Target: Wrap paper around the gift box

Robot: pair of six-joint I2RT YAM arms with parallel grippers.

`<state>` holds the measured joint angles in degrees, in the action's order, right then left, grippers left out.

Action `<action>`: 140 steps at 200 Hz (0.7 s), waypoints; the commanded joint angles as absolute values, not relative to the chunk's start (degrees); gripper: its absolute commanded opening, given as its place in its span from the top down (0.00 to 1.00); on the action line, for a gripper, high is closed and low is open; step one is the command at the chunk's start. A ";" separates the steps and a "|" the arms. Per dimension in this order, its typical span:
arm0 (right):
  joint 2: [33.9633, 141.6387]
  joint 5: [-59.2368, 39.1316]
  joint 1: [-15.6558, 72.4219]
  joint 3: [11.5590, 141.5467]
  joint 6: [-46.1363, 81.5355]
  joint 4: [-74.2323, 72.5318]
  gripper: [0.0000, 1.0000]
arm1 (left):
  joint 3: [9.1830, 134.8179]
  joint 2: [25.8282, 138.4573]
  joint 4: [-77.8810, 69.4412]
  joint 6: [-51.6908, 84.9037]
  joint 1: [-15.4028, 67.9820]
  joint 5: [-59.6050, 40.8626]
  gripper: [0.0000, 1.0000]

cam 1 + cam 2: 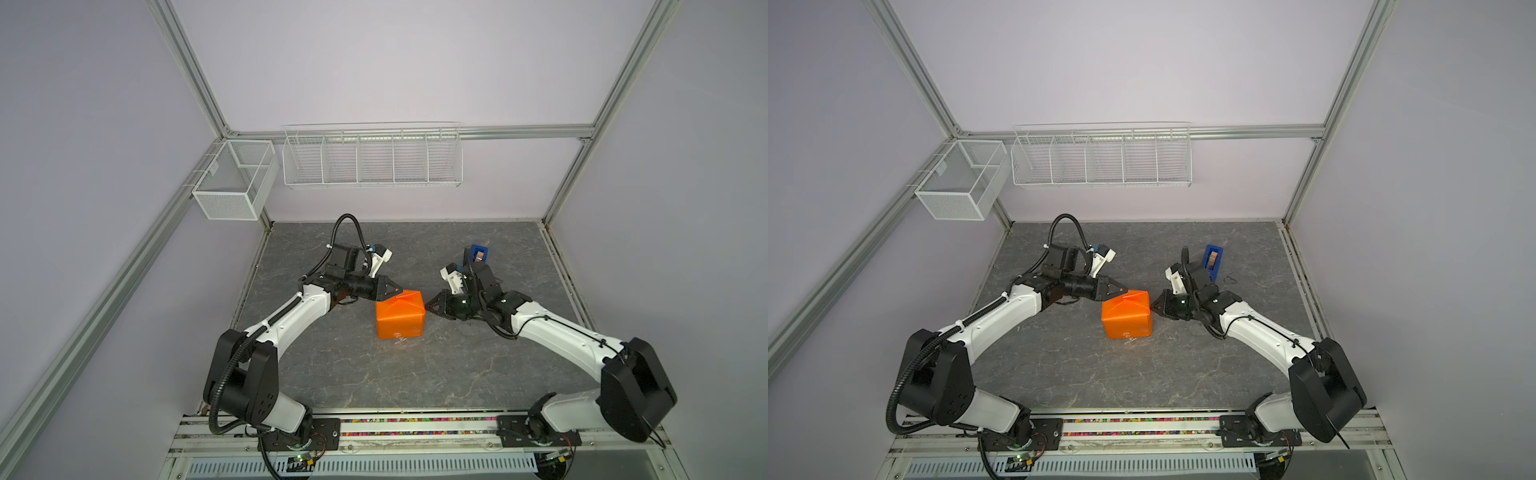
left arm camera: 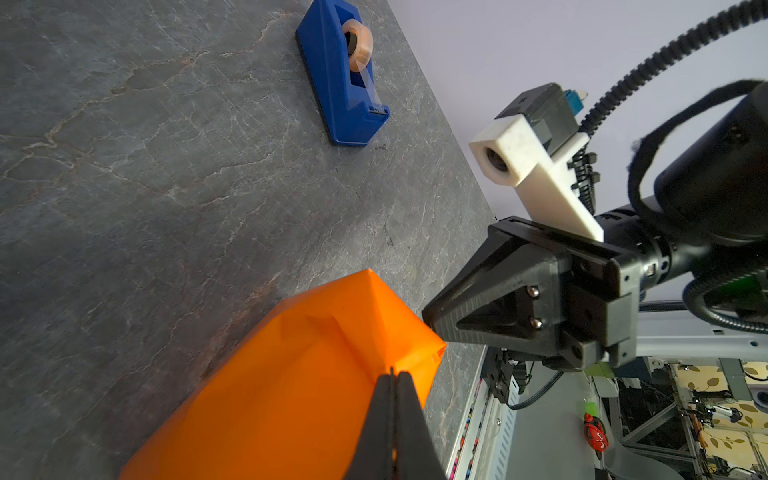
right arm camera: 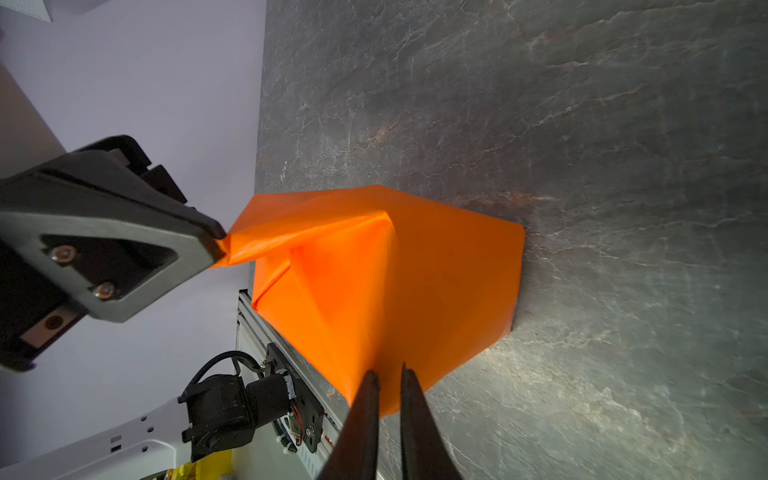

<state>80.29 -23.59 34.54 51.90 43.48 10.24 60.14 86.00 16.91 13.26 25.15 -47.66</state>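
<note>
**Top views: one orange parcel, two claws at it**

In both top views I count one sheet of paper [image 1: 399, 318]. It is folded round the gift box at the middle of the table [image 1: 374, 374], and the box itself is wholly hidden. My two claws flank the parcel. My left claw [image 1: 397, 289], at its 10 o'clock, is clenched on a paper flap. My right claw [image 1: 427, 309], at 3 o'clock, shows a narrow gap between its jaws, tips at the paper's edge. One blue tape dispenser [image 1: 1213, 259] stands at 1 o'clock, partly hidden behind my right wrist. At 10 o'clock one mesh bin [image 1: 232, 183] and at 12 o'clock one wire rack [image 1: 372, 158] hang on the wall.
</note>
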 commanded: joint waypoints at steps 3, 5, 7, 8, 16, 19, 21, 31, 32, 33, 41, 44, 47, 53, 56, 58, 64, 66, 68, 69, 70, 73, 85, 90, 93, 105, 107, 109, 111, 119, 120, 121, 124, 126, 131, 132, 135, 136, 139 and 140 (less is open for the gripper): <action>80.81 -25.97 34.95 53.74 43.67 7.82 0.86 | 60.91 85.82 16.08 13.80 25.38 -47.28 1.00; 80.89 -25.98 34.95 53.76 43.68 7.82 0.86 | 60.89 85.86 16.08 13.80 25.33 -47.33 1.00; 80.91 -26.01 34.97 53.74 43.68 7.82 0.86 | 60.90 85.82 16.08 13.80 25.32 -47.36 1.00; 80.89 -26.01 34.98 53.76 43.68 7.82 0.86 | 60.91 85.85 16.08 13.80 25.31 -47.37 1.00; 81.00 -26.10 34.96 53.87 43.62 7.82 0.87 | 60.91 85.82 16.04 13.80 25.35 -47.37 1.00; 81.10 -26.10 35.02 53.88 43.56 7.82 0.87 | 60.91 85.81 15.99 13.88 25.32 -47.23 1.00; 81.07 -26.15 35.06 53.88 43.59 7.82 0.87 | 60.89 85.83 15.97 13.88 25.31 -47.25 1.00; 81.20 -26.07 35.04 53.95 43.49 7.90 0.87 | 60.78 85.83 15.74 14.09 25.31 -47.33 1.00; 81.21 -26.04 35.05 53.96 43.50 7.95 0.87 | 60.75 85.85 15.69 14.12 25.31 -47.40 1.00; 81.25 -26.03 35.10 53.96 43.50 7.97 0.87 | 60.74 85.86 15.67 14.18 25.36 -47.38 1.00; 81.64 -26.14 35.15 54.12 43.35 8.17 0.87 | 60.57 85.85 15.47 14.38 25.36 -47.48 1.00; 81.87 -26.25 35.08 54.13 43.27 8.17 0.87 | 60.52 85.87 15.40 14.40 25.32 -47.46 1.00; 81.97 -26.40 35.14 54.08 43.33 8.12 0.87 | 60.48 85.87 15.38 14.45 25.34 -47.49 1.00; 82.22 -26.54 35.20 54.03 43.41 7.92 0.87 | 60.39 85.84 15.36 14.51 25.31 -47.47 1.00; 82.31 -26.61 35.29 54.04 43.48 7.83 0.87 | 60.38 85.91 15.37 14.50 25.36 -47.47 1.00; 82.41 -26.65 35.32 54.09 43.43 7.83 0.87 | 60.32 85.88 15.38 14.50 25.32 -47.51 1.00; 82.69 -26.70 35.46 54.13 43.46 7.74 0.87 | 60.23 85.86 15.22 14.50 25.36 -47.51 1.00; 82.75 -26.82 35.47 54.14 43.45 7.73 0.87 | 60.21 85.85 15.23 14.55 25.39 -47.49 1.00; 82.91 -26.81 35.48 54.14 43.43 7.73 0.87 | 60.21 85.86 15.21 14.58 25.33 -47.54 1.00; 82.98 -26.81 35.54 54.18 43.47 7.73 0.87 | 60.21 85.87 15.21 14.58 25.37 -47.54 1.00; 82.98 -26.85 35.52 54.21 43.44 7.73 0.87 | 60.21 85.82 15.16 14.59 25.34 -47.55 1.00; 83.10 -26.81 35.65 54.27 43.45 7.73 0.88 | 60.13 85.82 15.18 14.58 25.32 -47.55 1.00; 83.73 -27.02 35.79 54.47 43.43 7.44 0.88 | 60.03 85.86 15.12 14.68 25.37 -47.69 1.00; 83.87 -27.02 35.93 54.49 43.47 7.26 0.88 | 60.03 85.80 15.10 14.68 25.36 -47.67 1.00; 83.96 -27.05 36.01 54.54 43.51 7.21 0.88 | 60.03 85.74 15.11 14.68 25.33 -47.59 1.00; 84.47 -27.16 36.19 54.86 43.52 7.14 0.88 | 59.94 85.63 15.10 14.68 25.37 -47.62 1.00; 84.53 -27.16 36.25 54.89 43.51 7.12 0.88 | 59.90 85.65 15.11 14.68 25.33 -47.63 1.00; 84.55 -27.16 36.24 54.92 43.48 7.12 0.88 | 59.93 85.68 15.12 14.68 25.36 -47.68 1.00; 84.66 -27.16 36.35 55.02 43.48 7.12 0.88 | 59.94 85.69 15.12 14.68 25.37 -47.67 1.00; 84.89 -27.24 36.41 55.19 43.42 7.12 0.89 | 59.94 85.69 15.12 14.68 25.32 -47.76 1.00; 84.98 -27.24 36.40 55.24 43.42 7.12 0.89 | 59.94 85.69 15.07 14.68 25.31 -47.74 1.00; 84.99 -27.29 36.44 55.26 43.42 7.12 0.89 | 59.94 85.69 15.10 14.68 25.31 -47.78 1.00; 85.06 -27.33 36.49 55.39 43.48 7.08 0.89 | 59.94 85.74 15.09 14.68 25.32 -47.73 1.00; 85.12 -27.38 36.48 55.38 43.43 7.04 0.89 | 59.94 85.70 15.05 14.68 25.34 -47.73 1.00; 85.13 -27.26 36.56 55.54 43.50 7.14 0.89 | 59.89 85.61 15.18 14.67 25.36 -47.72 1.00; 85.15 -27.25 36.56 55.55 43.46 7.17 0.89 | 59.87 85.61 15.15 14.63 25.34 -47.77 1.00; 85.16 -27.13 36.65 55.67 43.38 7.27 0.89 | 59.86 85.61 15.18 14.67 25.32 -47.81 1.00; 85.21 -27.10 36.69 55.70 43.40 7.33 0.89 | 59.85 85.61 15.19 14.63 25.36 -47.81 1.00; 85.28 -26.95 36.70 55.79 43.32 7.49 0.89 | 59.85 85.61 15.23 14.61 25.34 -47.78 1.00; 85.31 -26.92 36.68 55.80 43.32 7.52 0.89 | 59.85 85.61 15.22 14.60 25.33 -47.80 1.00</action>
<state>84.38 -26.63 36.14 54.50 43.46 7.60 60.14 86.00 16.08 14.52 25.15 -47.40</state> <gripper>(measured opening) 0.112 0.047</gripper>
